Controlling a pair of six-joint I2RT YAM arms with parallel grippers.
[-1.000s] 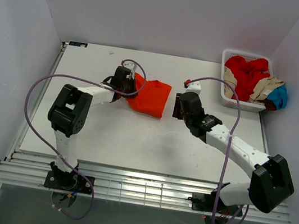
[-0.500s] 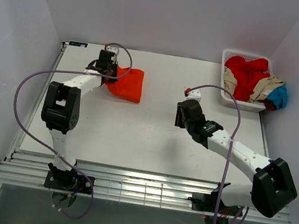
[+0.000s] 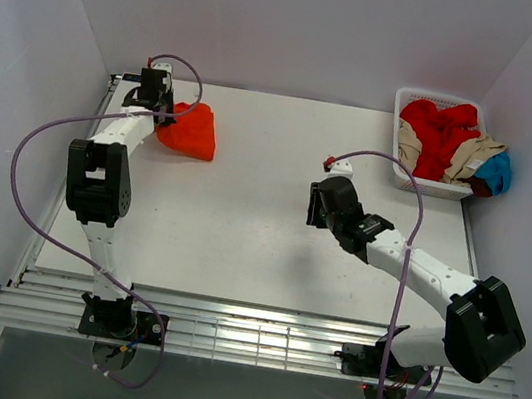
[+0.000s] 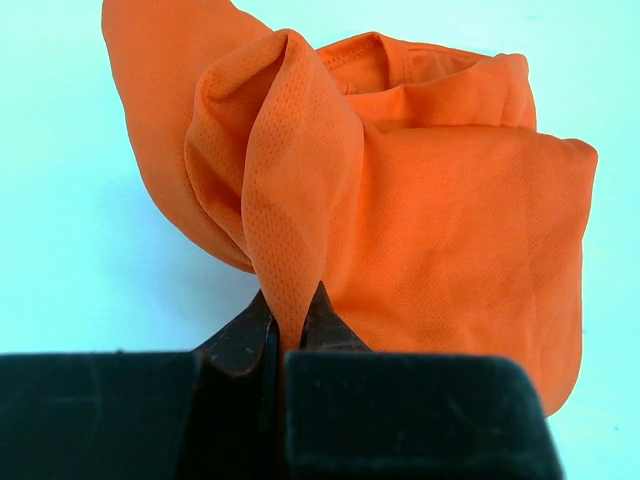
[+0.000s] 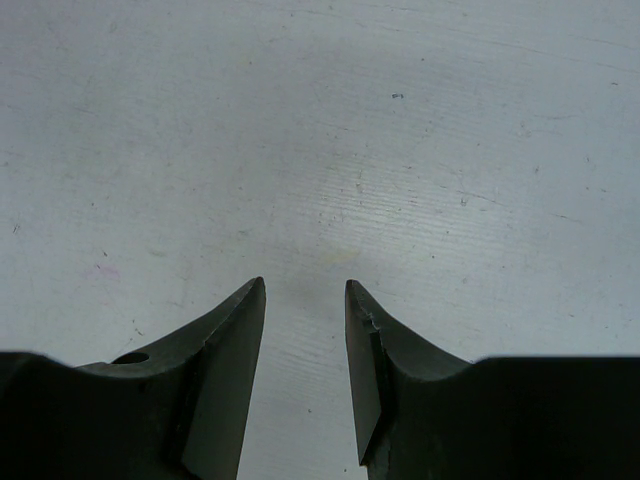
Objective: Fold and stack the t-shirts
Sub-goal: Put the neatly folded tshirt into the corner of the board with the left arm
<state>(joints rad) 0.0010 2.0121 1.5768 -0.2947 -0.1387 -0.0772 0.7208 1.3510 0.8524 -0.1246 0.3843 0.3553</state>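
**Orange shirt pinched at the far-left corner**

My left pincer (image 4: 290,312) is clamped on a fold of the bunched orange t-shirt (image 4: 430,210), which lies at the far left of the tabletop (image 3: 238,246). My right pincer (image 5: 305,290) hangs parted over bare tabletop, holding nothing. The other t-shirts (image 3: 445,127) are heaped in the basket (image 3: 428,188).

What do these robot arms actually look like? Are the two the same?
They match. The left arm and right arm have white links with chunky black joints, and a thin purple cable loops along each. The left gripper and right gripper each have two black pointed fingers.
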